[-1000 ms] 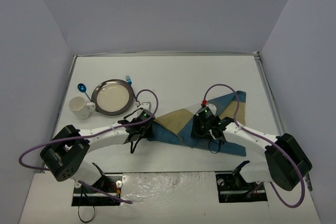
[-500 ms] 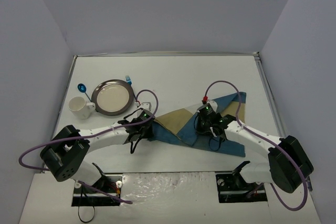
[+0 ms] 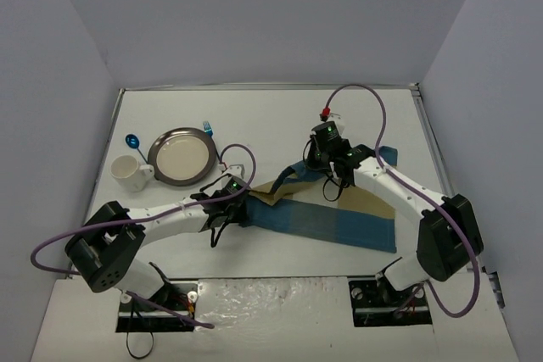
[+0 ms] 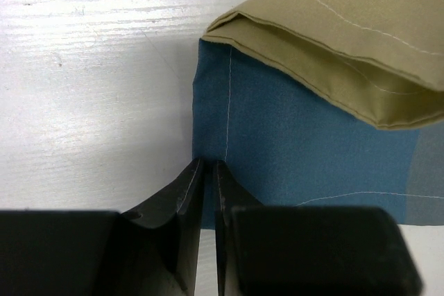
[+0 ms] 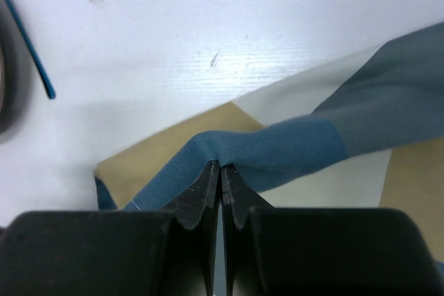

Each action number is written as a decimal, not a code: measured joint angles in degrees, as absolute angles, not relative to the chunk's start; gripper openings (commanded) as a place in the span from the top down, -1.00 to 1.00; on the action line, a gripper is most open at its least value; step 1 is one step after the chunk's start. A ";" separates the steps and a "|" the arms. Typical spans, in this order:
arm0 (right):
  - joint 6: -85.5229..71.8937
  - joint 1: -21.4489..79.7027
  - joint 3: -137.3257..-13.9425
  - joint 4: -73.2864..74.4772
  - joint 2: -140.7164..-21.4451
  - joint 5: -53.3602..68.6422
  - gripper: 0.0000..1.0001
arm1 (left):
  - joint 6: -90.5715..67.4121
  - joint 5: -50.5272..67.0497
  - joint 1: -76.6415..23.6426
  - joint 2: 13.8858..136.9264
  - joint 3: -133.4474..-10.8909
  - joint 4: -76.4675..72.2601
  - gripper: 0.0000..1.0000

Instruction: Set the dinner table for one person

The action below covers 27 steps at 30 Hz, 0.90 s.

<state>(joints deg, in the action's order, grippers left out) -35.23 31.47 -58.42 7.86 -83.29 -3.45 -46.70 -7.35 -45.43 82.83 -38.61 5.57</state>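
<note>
Top external view: the dinner table (image 3: pixel 271 116) is spreading white beneath the 2 arms, carrying the placemat (image 3: pixel 356 225) right of centre. The left gripper (image 4: pixel 208 164) is pinching the placemat's blue hem, jaws nearly together. The right gripper (image 5: pixel 220 166) is clamping a raised blue fold.

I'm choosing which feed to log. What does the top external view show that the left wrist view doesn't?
Only top external: the round metal plate, white handled cup, blue spoon and right arm. Only left wrist: white stitching on the blue-and-tan cloth placemat. Both: that placemat, the plain white tabletop, and the left arm's fingers pinching the cloth's edge.
</note>
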 measured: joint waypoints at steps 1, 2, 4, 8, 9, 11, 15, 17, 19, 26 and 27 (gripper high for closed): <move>-34.83 31.09 -59.72 7.94 -84.94 -3.66 1.00 | -46.70 -7.35 -45.43 82.83 -38.61 5.58 0.87; -34.51 30.75 -60.88 7.90 -86.34 -3.84 1.00 | -46.70 -7.35 -45.43 82.83 -38.61 5.58 0.86; -34.11 30.08 -63.36 7.61 -89.27 -4.07 1.00 | -46.68 -7.35 -45.43 82.81 -38.61 5.58 0.86; -33.45 28.83 -67.11 6.27 -93.55 -4.20 1.00 | -46.67 -7.30 -45.43 82.73 -38.61 5.72 0.86; -33.29 28.34 -68.06 6.20 -94.69 -4.21 1.00 | -46.66 -7.28 -45.43 82.66 -38.60 5.80 0.86; -32.99 27.25 -70.66 5.99 -97.61 -4.20 1.00 | -46.63 -7.17 -45.43 82.58 -38.59 5.97 0.85; -31.91 25.59 -76.62 4.82 -104.39 -3.81 1.00 | -46.22 -6.84 -45.43 82.50 -38.59 6.11 0.85; -31.07 25.19 -78.53 4.25 -106.68 -3.41 0.99 | -45.87 -6.61 -45.43 82.50 -38.59 6.10 0.85; -29.76 25.08 -80.99 4.87 -108.85 -2.86 0.97 | -45.43 -6.40 -45.43 82.50 -38.60 6.09 0.84; -23.19 25.16 -90.73 4.17 -114.14 -0.43 0.05 | -44.03 -5.84 -45.43 83.08 -39.32 6.44 0.83; -22.39 25.13 -91.68 4.12 -114.27 -0.08 -0.11 | -43.83 -5.82 -45.43 83.22 -39.53 6.66 0.83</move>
<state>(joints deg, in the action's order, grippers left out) -22.39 25.13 -91.68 4.12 -114.27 -0.08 -43.83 -5.82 -45.43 83.22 -39.53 6.66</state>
